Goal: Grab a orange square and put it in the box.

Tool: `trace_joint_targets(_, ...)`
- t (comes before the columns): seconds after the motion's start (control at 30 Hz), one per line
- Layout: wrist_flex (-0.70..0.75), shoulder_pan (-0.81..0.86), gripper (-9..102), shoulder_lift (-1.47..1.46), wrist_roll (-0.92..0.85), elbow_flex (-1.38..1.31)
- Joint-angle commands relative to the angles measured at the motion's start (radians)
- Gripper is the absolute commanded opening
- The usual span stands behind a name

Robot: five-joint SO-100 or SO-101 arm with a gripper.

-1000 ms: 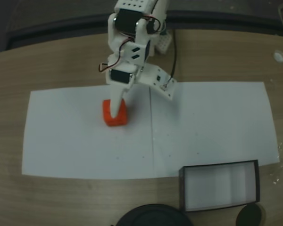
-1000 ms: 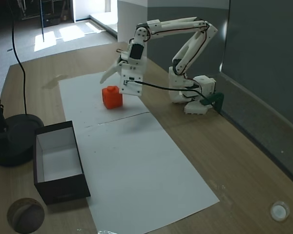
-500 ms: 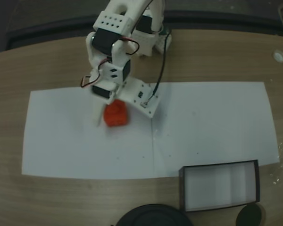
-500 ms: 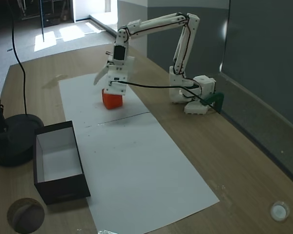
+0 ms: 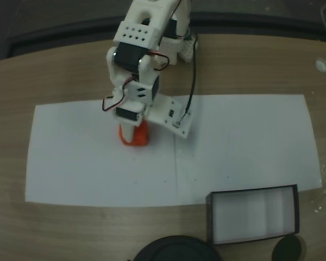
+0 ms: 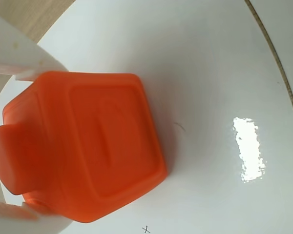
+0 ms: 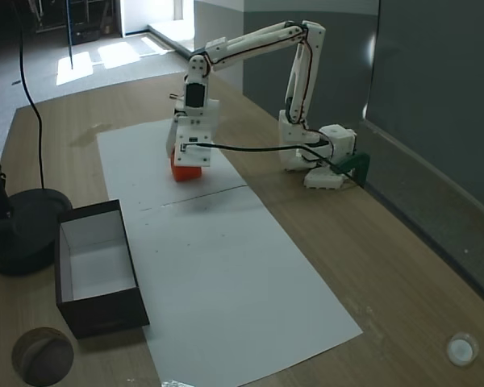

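Observation:
The orange square rests on the white paper, left of centre in a fixed view. It fills the left half of the wrist view, its round raised mark pointing left. My gripper stands straight over it with a white finger pressed against each of two opposite sides, as the wrist view shows. From the side, in a fixed view, the gripper covers the top of the orange square. The box sits empty at the near right edge of the paper, and in the side view the box is at the left.
A white paper sheet covers the wooden table. A round black base stands beside the box, with a small dark disc near it. The arm's base and its cable are at the table's far edge. A small white cap lies apart.
The gripper was open beside and above the cube. It has come down over the cube and its fingers have closed onto the cube's sides. The cube stays on the paper.

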Motion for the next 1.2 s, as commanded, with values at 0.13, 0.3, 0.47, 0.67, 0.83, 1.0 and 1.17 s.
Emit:
trace_joint_targets(0.13, 0.015, -0.035, 13, 0.002, -0.028, -0.08)
trace_joint_targets(0.3, 0.129, -0.204, 13, 0.067, -0.021, -0.325)
trace_joint_targets(0.47, 0.239, -0.469, 13, 0.066, -0.023, -0.692)
trace_joint_targets(0.67, 0.252, -0.692, 13, -0.124, -0.029, -1.066)
trace_joint_targets(0.83, 0.259, -0.719, 13, -0.391, -0.029, -1.382)
trace_joint_targets(1.0, 0.321, -0.713, 13, -0.63, -0.025, -1.632)
trace_joint_targets(1.17, 0.359, -0.693, 13, -0.792, -0.021, -1.766)
